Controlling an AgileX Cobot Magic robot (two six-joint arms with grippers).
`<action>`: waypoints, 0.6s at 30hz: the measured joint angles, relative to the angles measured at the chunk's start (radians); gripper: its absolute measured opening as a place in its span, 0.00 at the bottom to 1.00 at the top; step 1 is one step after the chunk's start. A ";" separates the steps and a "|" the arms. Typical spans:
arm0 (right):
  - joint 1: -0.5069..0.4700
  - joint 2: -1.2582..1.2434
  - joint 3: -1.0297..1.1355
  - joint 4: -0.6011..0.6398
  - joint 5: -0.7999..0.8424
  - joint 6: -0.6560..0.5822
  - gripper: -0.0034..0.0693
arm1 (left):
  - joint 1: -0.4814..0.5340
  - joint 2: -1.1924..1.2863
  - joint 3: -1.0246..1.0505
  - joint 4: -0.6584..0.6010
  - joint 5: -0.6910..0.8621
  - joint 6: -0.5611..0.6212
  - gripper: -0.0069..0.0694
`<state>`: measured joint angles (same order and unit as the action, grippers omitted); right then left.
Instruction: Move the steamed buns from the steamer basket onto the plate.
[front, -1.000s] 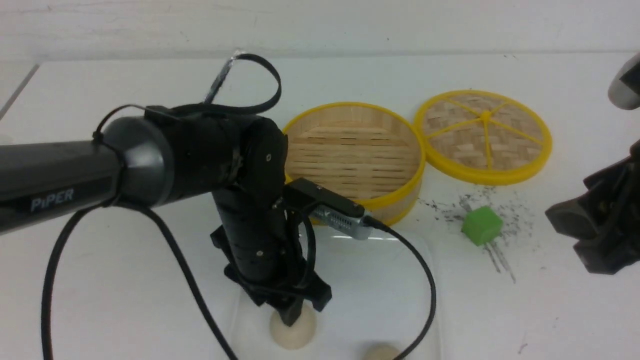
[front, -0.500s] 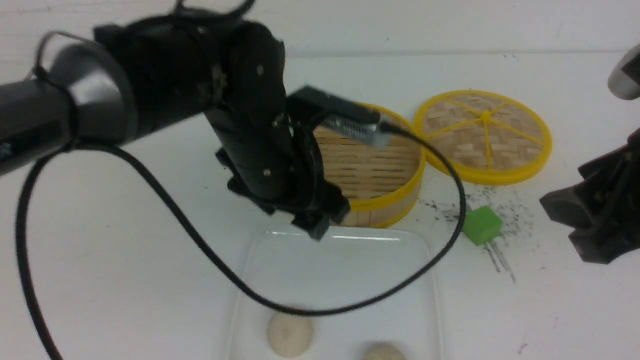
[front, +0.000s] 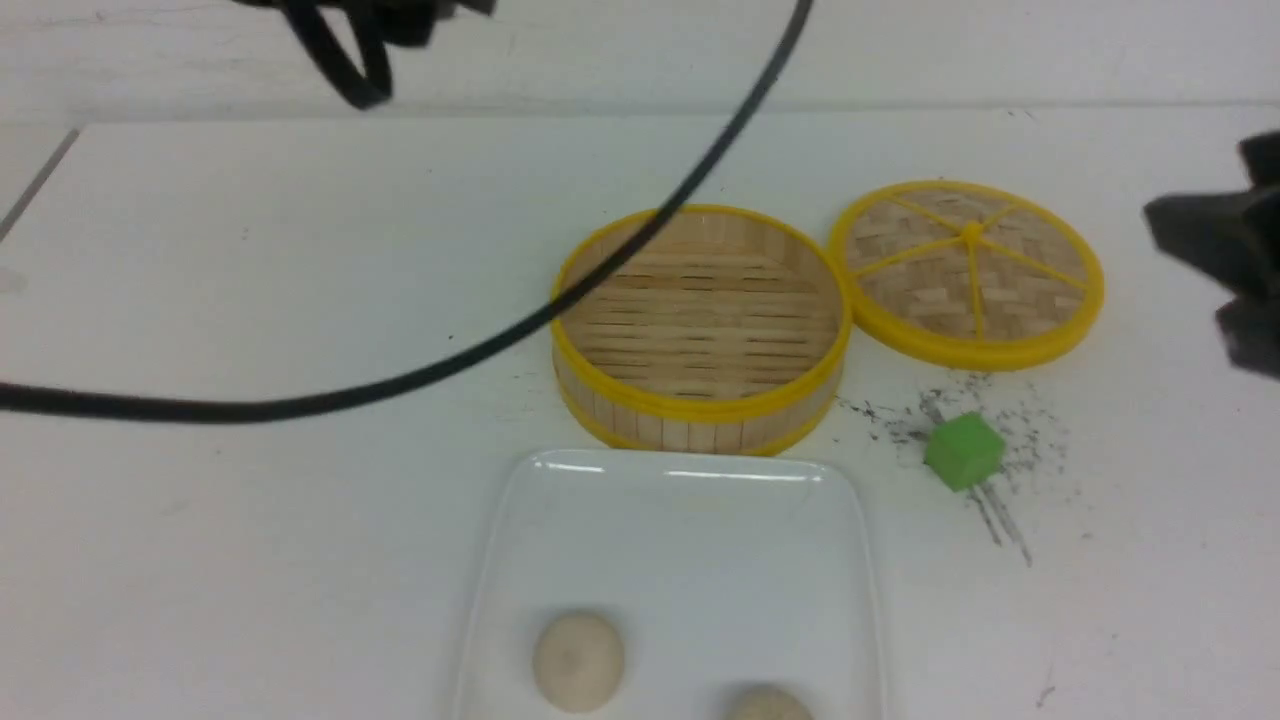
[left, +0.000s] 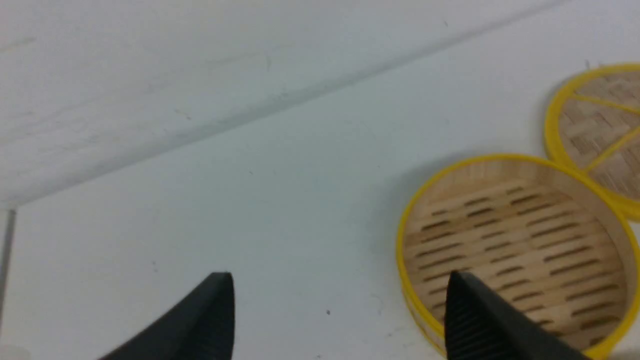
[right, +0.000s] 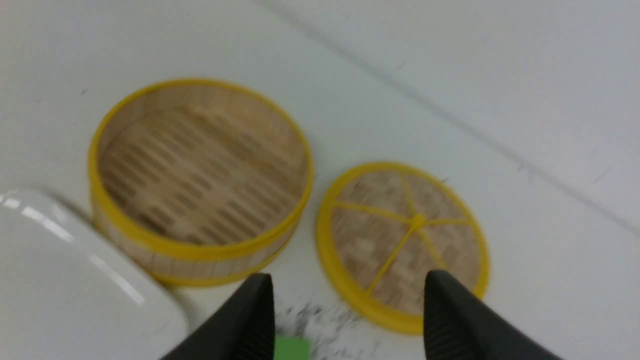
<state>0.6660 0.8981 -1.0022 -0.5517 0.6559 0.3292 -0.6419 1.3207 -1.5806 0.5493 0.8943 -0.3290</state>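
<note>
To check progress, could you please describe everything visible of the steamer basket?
The steamer basket is round and deep, with pale bamboo plank walls, a slatted floor and yellow rims. It stands upright and empty on the white table, just behind the plate, close beside its flat lid; whether those touch it cannot be told.

Woven lid (front: 967, 272) lies flat; green cube (front: 963, 451) nr it (amid smudges (front: 885, 418)).

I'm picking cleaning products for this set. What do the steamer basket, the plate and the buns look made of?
Steamer basket: matt bamboo or light wood, by its slatted floor and plank walls; yellow rims may be plastic. Plate: glossy white, likely ceramic or melamine, given bright reflections along its edge. Steamed buns: smooth, matt cream balls, dough-like; real or imitation is unclear.
</note>
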 joint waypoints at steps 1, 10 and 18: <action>0.000 -0.004 0.000 -0.021 0.000 0.007 0.61 | 0.000 -0.003 0.000 0.005 -0.001 -0.003 0.82; 0.000 -0.173 0.000 -0.345 0.139 0.353 0.61 | 0.000 -0.095 0.000 0.107 0.000 -0.027 0.71; 0.000 -0.308 -0.001 -0.339 0.281 0.340 0.61 | 0.000 -0.180 0.006 0.170 0.111 -0.028 0.68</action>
<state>0.6660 0.5901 -1.0031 -0.8908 0.9370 0.6688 -0.6419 1.1409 -1.5742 0.7191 1.0053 -0.3573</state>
